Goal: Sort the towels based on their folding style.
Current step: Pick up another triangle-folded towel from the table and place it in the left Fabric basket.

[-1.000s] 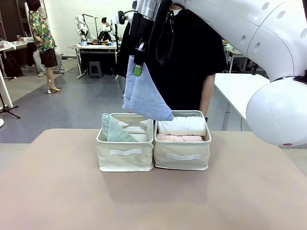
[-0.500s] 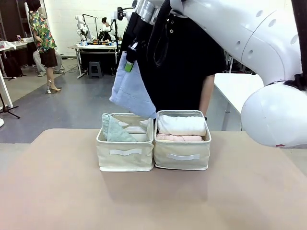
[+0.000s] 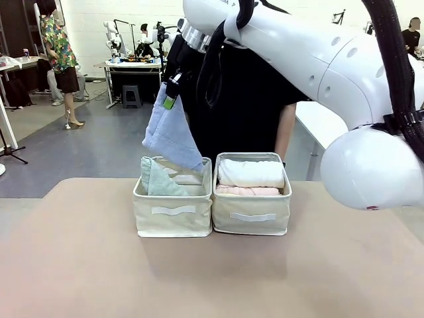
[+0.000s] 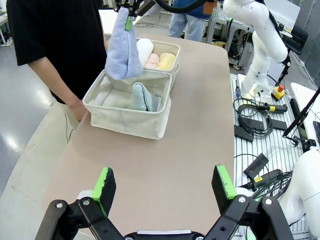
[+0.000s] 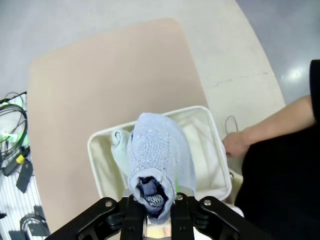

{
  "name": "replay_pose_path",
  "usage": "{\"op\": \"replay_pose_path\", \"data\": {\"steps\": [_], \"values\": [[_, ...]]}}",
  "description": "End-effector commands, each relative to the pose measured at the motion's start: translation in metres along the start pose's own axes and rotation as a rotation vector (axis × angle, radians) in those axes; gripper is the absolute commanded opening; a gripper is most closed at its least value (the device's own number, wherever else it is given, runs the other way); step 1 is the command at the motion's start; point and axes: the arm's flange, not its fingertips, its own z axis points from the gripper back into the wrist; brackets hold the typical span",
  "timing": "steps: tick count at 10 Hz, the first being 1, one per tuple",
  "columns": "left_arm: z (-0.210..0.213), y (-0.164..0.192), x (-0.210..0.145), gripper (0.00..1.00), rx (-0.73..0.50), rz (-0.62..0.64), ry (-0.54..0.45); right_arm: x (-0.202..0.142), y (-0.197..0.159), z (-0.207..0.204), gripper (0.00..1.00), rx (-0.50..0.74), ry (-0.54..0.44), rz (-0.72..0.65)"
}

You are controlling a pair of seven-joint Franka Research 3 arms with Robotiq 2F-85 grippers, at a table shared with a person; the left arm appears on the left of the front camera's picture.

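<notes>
Found the right gripper [image 3: 171, 98] high above the left basket [image 3: 173, 218], jaws pressed together on the top corner of the light blue towel [image 3: 171, 132]. Saw that cone-folded towel hanging straight down from the pinch, its wide lower end just over the open top of the left basket, toward the basket's far rim. Could not tell whether the tip brushed that rim. From the right wrist view, looked down the hanging towel into the left basket beneath it.

Saw the pale teal towel [image 3: 158, 180] inside the left basket, propped upright against one side wall, its pointed top poking above the rim.

Noted the right basket [image 3: 252, 218] touching the left basket side by side, with the white towel [image 3: 250, 173] rolled on top and the pale pink towel [image 3: 246, 191] under it. Spotted the yellow towel [image 4: 167, 61] in that same neighbouring basket from the left wrist view.

Found the left gripper [image 4: 163, 182] well apart from the left basket, over the bare table [image 3: 212, 278], fingers spread wide and holding nothing.

Saw the person [image 3: 258, 99] in a black shirt just behind the left basket, one hand [image 5: 234, 145] close beside its far wall.
</notes>
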Motion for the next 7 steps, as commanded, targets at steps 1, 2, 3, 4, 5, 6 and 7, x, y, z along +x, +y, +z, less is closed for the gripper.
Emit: {"op": "replay_pose_path", "data": {"steps": [1, 2, 3, 4, 5, 6, 7], "values": [[-0.002, -0.003, 0.000, 1.00, 0.013, 0.004, 0.006, 0.009, -0.009, -0.008, 0.17, 0.012, -0.032, -0.020], [-0.002, -0.003, 0.000, 1.00, 0.013, 0.004, 0.006, 0.008, -0.012, -0.013, 0.17, 0.015, -0.029, -0.029], [-0.002, -0.003, 0.000, 1.00, 0.013, 0.004, 0.006, 0.007, -0.016, -0.017, 0.17, 0.019, -0.031, -0.036], [-0.002, -0.003, 0.000, 1.00, 0.013, 0.004, 0.006, 0.005, -0.019, -0.023, 0.17, 0.028, -0.027, -0.045], [-0.002, -0.003, 0.000, 1.00, 0.013, 0.004, 0.006, 0.004, -0.022, -0.028, 0.17, 0.036, -0.020, -0.052], [-0.002, -0.003, 0.000, 1.00, 0.013, 0.004, 0.006, 0.003, -0.023, -0.031, 0.17, 0.038, -0.015, -0.055], [-0.002, -0.003, 0.000, 1.00, 0.013, 0.004, 0.006, 0.002, -0.025, -0.035, 0.17, 0.040, -0.006, -0.061]]}}
